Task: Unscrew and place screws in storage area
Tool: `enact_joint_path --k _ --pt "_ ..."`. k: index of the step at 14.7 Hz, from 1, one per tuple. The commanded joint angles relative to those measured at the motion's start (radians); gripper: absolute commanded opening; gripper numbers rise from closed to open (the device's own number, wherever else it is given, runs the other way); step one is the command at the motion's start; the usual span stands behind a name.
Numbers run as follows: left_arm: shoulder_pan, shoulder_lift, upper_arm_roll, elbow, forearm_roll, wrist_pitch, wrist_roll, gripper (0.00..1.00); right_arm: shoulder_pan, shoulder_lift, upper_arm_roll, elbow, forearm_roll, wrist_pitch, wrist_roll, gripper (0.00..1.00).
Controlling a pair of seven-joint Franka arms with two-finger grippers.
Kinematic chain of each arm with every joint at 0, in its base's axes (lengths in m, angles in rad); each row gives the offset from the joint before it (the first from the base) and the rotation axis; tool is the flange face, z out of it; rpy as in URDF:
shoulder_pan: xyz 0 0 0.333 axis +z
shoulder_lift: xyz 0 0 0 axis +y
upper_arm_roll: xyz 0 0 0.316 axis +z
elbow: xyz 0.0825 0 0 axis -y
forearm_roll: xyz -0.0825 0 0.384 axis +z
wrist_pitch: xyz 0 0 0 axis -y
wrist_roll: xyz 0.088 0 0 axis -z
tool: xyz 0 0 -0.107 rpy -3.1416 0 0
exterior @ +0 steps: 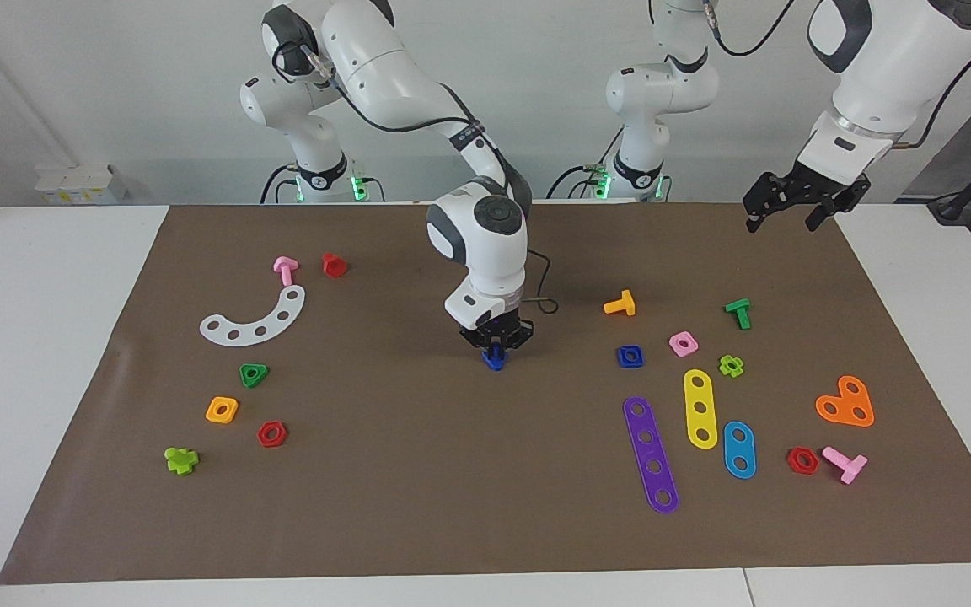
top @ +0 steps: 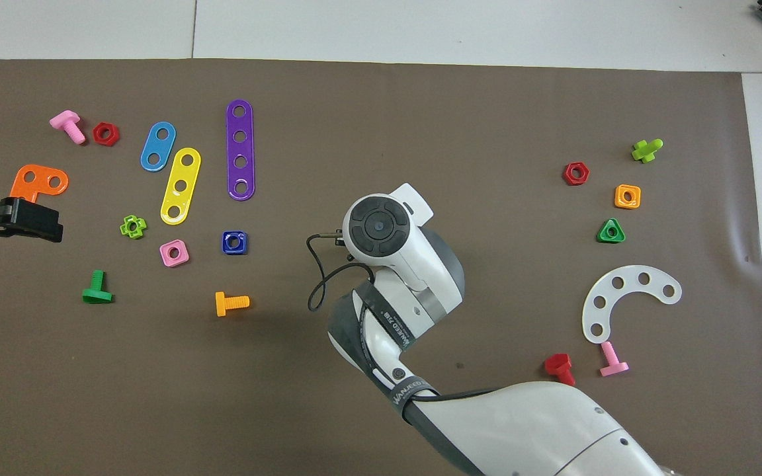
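Dark-blue bolt [exterior: 494, 360] on the mat, gripped by the down-pointing right claw [exterior: 496, 346]; left claw [exterior: 793, 207] open aloft.

A black strap [top: 395, 326] around the right arm's forearm reads roughly "WANJEED"; nothing else is legible.

In the overhead view, the right arm's wrist housing [top: 376, 227] covers its jaws and the dark-blue bolt [exterior: 494, 359] between them. The left gripper [top: 27, 220] is cut off by that view's edge; only its dark tips show. In the facing view, the bolt's stem is hidden under the jaws.
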Motion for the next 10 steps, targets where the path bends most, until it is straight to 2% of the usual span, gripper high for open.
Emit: enact_joint_path --k 1,5,7,10 --pt "0.007 -0.032 0.011 -0.038 -0.001 0.018 0.015 1.00 -0.011 -0.026 -0.001 0.006 -0.015 -0.035 -0.005 0.00" --pt "0.024 -0.032 0.017 -0.038 -0.001 0.015 0.004 1.00 -0.118 -0.185 -0.005 -0.013 -0.013 -0.112 -0.036 0.00" --pt "0.024 -0.032 0.017 -0.038 -0.001 0.015 0.004 1.00 -0.208 -0.254 -0.004 -0.026 -0.012 -0.161 -0.167 0.00" --pt "0.024 -0.032 0.017 -0.038 -0.001 0.015 0.004 1.00 -0.348 -0.287 -0.004 -0.043 0.001 -0.219 -0.371 0.00"
